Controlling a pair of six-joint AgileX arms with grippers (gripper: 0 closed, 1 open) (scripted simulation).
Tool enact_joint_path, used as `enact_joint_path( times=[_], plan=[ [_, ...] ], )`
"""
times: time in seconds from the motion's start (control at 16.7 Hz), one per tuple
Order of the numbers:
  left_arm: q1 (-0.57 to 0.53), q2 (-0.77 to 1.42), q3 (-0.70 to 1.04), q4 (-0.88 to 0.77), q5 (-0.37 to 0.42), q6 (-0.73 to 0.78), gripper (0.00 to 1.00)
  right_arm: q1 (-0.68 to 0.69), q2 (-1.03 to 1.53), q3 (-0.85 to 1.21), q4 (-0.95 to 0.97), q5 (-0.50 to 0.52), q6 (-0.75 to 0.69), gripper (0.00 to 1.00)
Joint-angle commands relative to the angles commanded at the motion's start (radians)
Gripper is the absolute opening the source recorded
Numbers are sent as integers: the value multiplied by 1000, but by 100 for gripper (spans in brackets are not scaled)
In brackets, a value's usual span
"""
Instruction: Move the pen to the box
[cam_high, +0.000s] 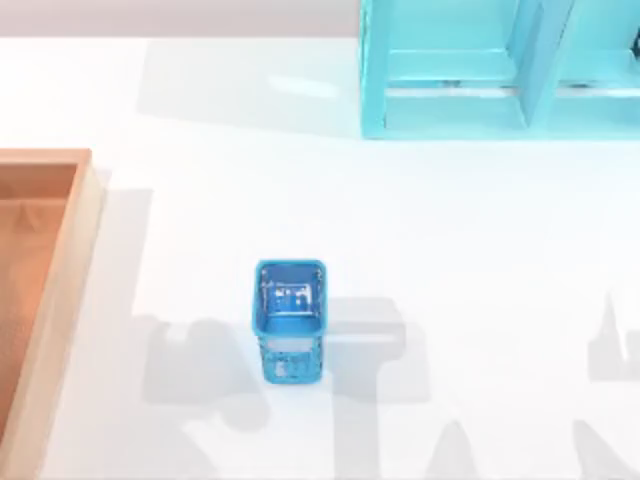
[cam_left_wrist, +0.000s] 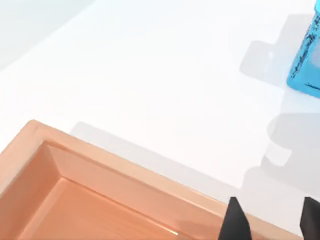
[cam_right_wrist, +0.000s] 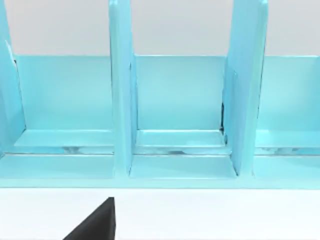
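The box (cam_high: 84, 232) is a shallow orange-brown wooden tray with thick tan rims at the table's left edge, and nothing lies in the part of it that I see. The left wrist view shows its corner and rim (cam_left_wrist: 125, 167) from close by. My left gripper (cam_left_wrist: 272, 222) hangs open just past that rim, with nothing between its black fingertips (cam_left_wrist: 235, 220). The pen is out of view. A dark part of my right gripper (cam_right_wrist: 97, 222) shows low above the white table, facing the shelf unit.
A small blue mesh holder (cam_high: 290, 320) stands upright near the table's middle, and its edge (cam_left_wrist: 307, 60) appears in the left wrist view. A big cyan shelf unit (cam_high: 500, 70) with upright dividers (cam_right_wrist: 122, 100) fills the back right.
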Motion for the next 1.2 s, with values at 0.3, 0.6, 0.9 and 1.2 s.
enact_joint_path(
  times=[0.3,0.6,0.9,1.2],
  plan=[
    [0,0,0,0,0,0,30,0,0,0,0,0,0,100],
    [0,0,0,0,0,0,68,0,0,0,0,0,0,100],
    [0,0,0,0,0,0,100,0,0,0,0,0,0,100],
    [0,0,0,0,0,0,100,0,0,0,0,0,0,100]
  ],
)
